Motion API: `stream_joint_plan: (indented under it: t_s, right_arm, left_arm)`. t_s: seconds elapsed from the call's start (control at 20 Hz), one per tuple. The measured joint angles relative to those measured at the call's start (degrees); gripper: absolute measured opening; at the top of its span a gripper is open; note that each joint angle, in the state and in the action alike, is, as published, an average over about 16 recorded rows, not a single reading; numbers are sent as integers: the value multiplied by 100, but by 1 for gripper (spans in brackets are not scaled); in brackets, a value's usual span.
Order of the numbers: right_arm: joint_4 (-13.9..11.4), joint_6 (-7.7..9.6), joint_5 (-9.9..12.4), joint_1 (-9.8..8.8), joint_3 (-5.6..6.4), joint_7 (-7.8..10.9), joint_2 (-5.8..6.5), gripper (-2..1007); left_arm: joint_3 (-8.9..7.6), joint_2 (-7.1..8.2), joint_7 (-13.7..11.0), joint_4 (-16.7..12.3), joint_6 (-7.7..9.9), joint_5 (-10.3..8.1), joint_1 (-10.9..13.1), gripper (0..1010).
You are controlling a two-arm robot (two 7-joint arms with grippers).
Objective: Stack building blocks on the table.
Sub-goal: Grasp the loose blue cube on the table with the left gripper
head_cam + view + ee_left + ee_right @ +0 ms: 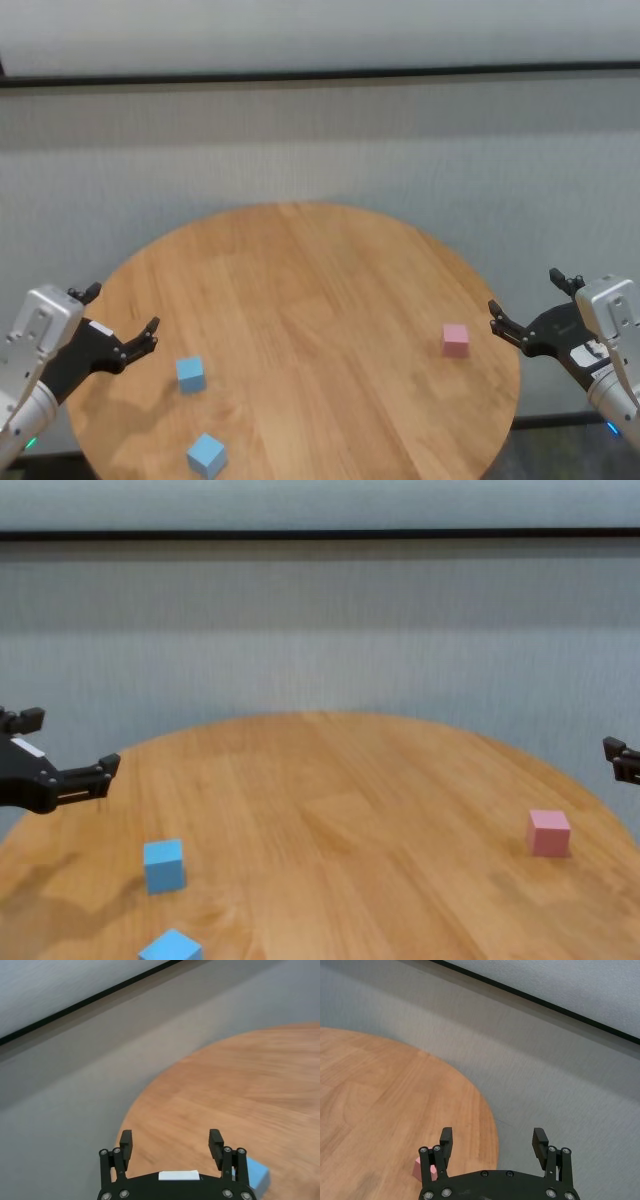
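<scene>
Three building blocks lie apart on the round wooden table [300,290]. One light blue block [191,373] sits at the left, a second light blue block [207,455] lies nearer the front edge, and the pink block [455,340] rests at the right. My left gripper [122,310] hovers open over the table's left rim, a little left of the first blue block [252,1175]. My right gripper [525,290] hangs open just past the right rim, close to the pink block [420,1169]. Nothing is between either pair of fingers.
A grey wall stands behind the table, and a dark strip [320,75] runs across it. The chest view shows the table top [330,800] bare between the blue blocks [164,865] and the pink one [549,832].
</scene>
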Motion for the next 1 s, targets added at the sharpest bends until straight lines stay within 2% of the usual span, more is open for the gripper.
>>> stream_joint_plan:
  t_s: [0.2, 0.5, 0.75, 1.0]
  right_arm:
    - [0, 0, 0, 0, 0, 0, 0, 1005]
    - [0, 0, 0, 0, 0, 0, 0, 1005]
    - [0, 0, 0, 0, 0, 0, 0, 1005]
    - [0, 0, 0, 0, 0, 0, 0, 1005]
  left_arm:
    - [-42, 114, -566, 124, -306, -186, -30, 1000]
    - [-122, 316, -1470, 323, -700, -595, -70, 1000]
    - [-200, 436, -2005, 423, -800, -924, -41, 1000]
    - [-247, 501, -2313, 431, -786, -1094, 53, 1000]
